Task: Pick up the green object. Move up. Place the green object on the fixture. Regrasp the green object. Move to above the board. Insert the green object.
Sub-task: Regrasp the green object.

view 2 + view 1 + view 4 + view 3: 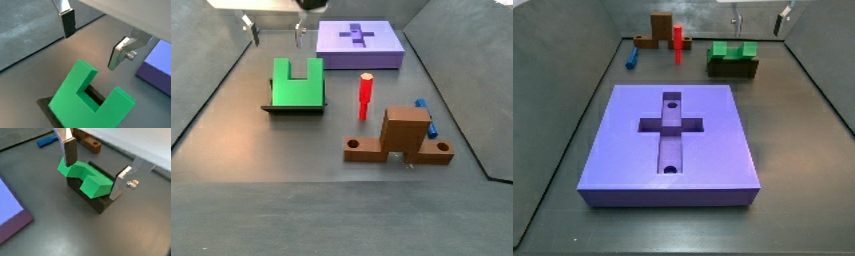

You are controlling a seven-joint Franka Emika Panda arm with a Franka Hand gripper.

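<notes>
The green object (87, 178) is a bright green U-shaped block lying in the dark fixture (100, 204). It shows in both side views (734, 50) (298, 82), with the fixture (734, 68) (294, 108) under it. My gripper (93, 178) is open and empty, raised above the block with one finger to each side, touching nothing. In a wrist view the gripper (92, 50) hangs apart from the green object (90, 102). In both side views the gripper (760, 20) (275, 25) is high above the floor. The purple board (673, 130) (358, 45) with its cross recess lies beside the fixture.
A thin red post (365, 95) (679, 42), a brown upright block (401, 135) (657, 30) and a small blue piece (631, 60) stand near the fixture. Raised walls border the dark floor. The board's corner shows in both wrist views (10, 210) (157, 65).
</notes>
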